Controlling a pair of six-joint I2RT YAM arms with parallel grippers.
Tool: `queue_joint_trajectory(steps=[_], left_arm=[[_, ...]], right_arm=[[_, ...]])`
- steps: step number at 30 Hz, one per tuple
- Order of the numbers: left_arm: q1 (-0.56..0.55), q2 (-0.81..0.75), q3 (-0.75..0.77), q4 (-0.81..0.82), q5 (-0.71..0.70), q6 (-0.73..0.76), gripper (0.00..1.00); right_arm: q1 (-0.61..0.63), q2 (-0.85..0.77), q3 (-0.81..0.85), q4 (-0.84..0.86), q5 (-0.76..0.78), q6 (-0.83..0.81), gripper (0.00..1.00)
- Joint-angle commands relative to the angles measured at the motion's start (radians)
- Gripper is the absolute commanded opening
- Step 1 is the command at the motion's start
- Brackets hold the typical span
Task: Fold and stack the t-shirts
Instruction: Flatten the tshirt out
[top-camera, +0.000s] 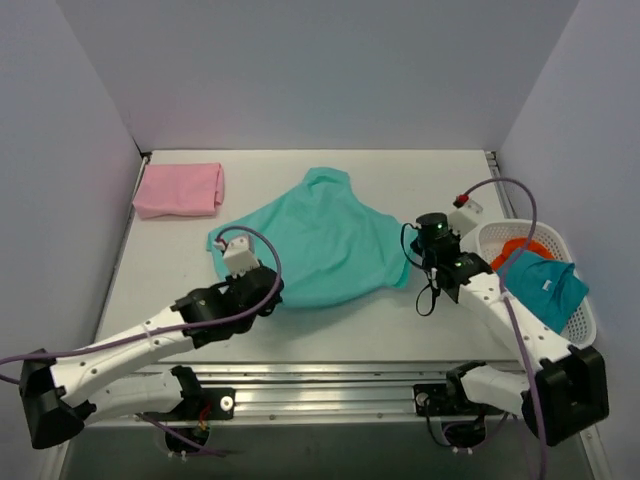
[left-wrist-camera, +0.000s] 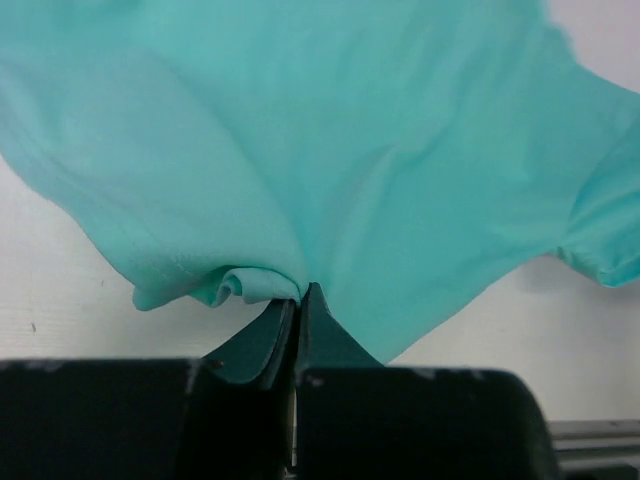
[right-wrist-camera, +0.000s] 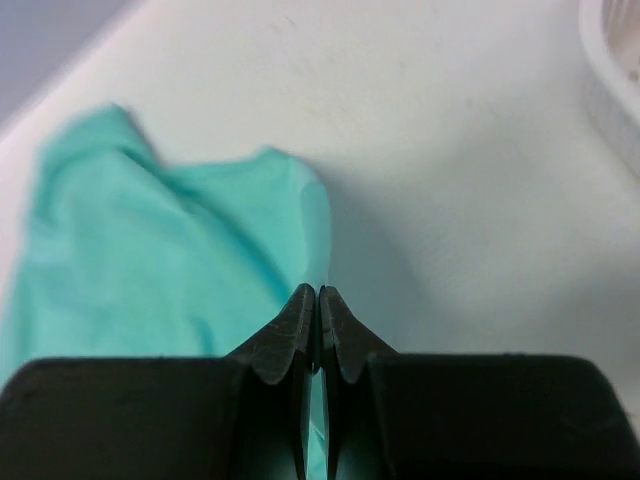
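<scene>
A light turquoise-green t-shirt (top-camera: 320, 245) lies spread and rumpled in the middle of the table. My left gripper (top-camera: 268, 290) is shut on its near-left hem; in the left wrist view (left-wrist-camera: 298, 292) the cloth (left-wrist-camera: 330, 150) bunches at the closed tips. My right gripper (top-camera: 412, 262) is shut on the shirt's right edge; in the right wrist view (right-wrist-camera: 317, 293) cloth (right-wrist-camera: 170, 260) runs between the closed fingers. A pale pink t-shirt (top-camera: 180, 189) lies folded at the far left corner.
A white laundry basket (top-camera: 578, 320) stands at the right edge, holding a darker teal garment (top-camera: 545, 285) and something orange (top-camera: 520, 246). Grey walls close in the table on three sides. A metal rail (top-camera: 320, 378) runs along the near edge.
</scene>
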Motion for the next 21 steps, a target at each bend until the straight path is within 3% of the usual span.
queue_joint_trajectory(steps=[1,7,12,17,21], left_arm=[[-0.041,-0.146,0.199,-0.221,-0.157,0.193,0.02],[-0.057,-0.208,0.442,-0.243,-0.079,0.477,0.02],[-0.063,-0.22,0.692,-0.213,0.05,0.644,0.02],[-0.063,-0.268,0.808,-0.101,0.101,0.726,0.02],[-0.063,-0.244,0.873,-0.032,0.074,0.802,0.02]], right_arm=[[0.06,-0.255,0.106,-0.19,0.18,0.017,0.0],[0.078,-0.622,0.247,-0.239,0.13,-0.079,0.0],[0.068,-0.823,0.409,-0.115,-0.09,-0.232,0.0],[-0.01,-0.826,0.572,-0.072,-0.234,-0.272,0.0],[-0.138,-0.683,0.689,-0.086,-0.309,-0.248,0.0]])
